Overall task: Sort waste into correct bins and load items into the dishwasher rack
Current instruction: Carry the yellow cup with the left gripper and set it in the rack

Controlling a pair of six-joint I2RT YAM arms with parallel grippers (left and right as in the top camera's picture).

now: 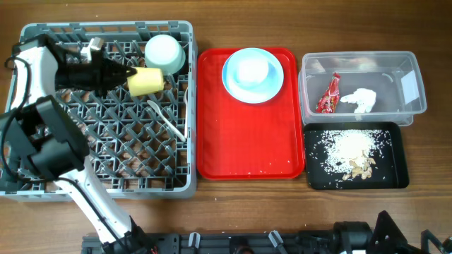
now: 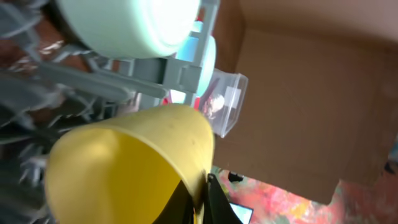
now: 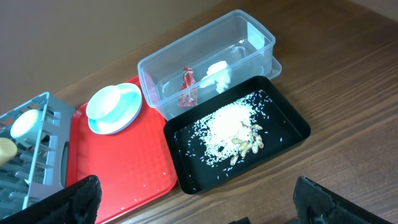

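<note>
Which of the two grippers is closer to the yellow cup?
Left. The left gripper is shut on the cup over the rack; the right gripper hangs open far off, past the black tray.

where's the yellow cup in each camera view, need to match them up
Overhead: yellow cup sits upper middle of the dishwasher rack, just below the bowl.
Left wrist: yellow cup fills the lower left, very close.
Right wrist: only a yellow sliver at the far left edge, in the rack.
Shared landmark: the clear tub, visible in all three.
</note>
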